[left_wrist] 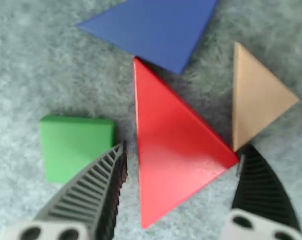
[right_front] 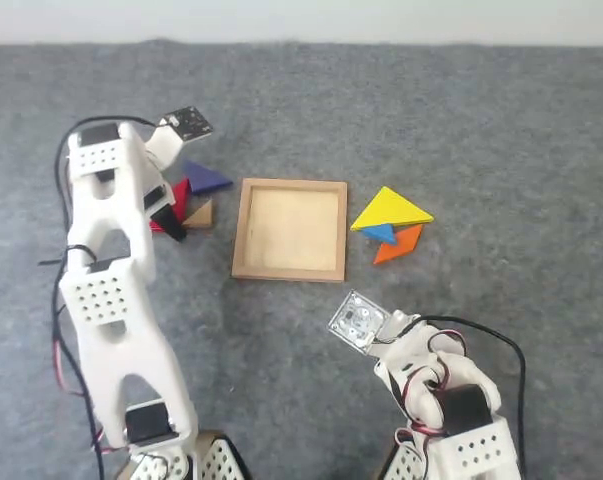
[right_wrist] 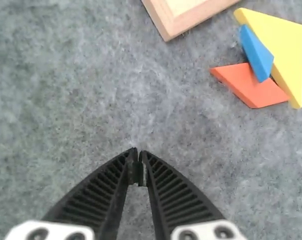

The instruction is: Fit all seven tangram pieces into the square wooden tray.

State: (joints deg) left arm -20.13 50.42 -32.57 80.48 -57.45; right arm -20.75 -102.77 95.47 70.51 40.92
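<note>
My left gripper (left_wrist: 182, 150) is open and stands low over the red triangle (left_wrist: 176, 150), one finger on each side of it. Beside one finger (left_wrist: 103, 185) lies the green square (left_wrist: 75, 145). The dark blue triangle (left_wrist: 156, 25) and the tan triangle (left_wrist: 256, 100) lie just beyond. The square wooden tray (right_front: 239, 232) holds no pieces. On its other side lie the yellow triangle (right_front: 391, 208), a small blue piece (right_front: 381, 233) and the orange piece (right_front: 401, 243). My right gripper (right_wrist: 135, 172) is shut on nothing, above bare carpet near the tray's corner (right_wrist: 186, 15).
Everything lies on grey carpet. The left arm (right_front: 111, 300) stretches along the left side and covers part of the red piece (right_front: 181, 192) and its neighbours. The right arm (right_front: 441, 400) sits at the front, below the tray.
</note>
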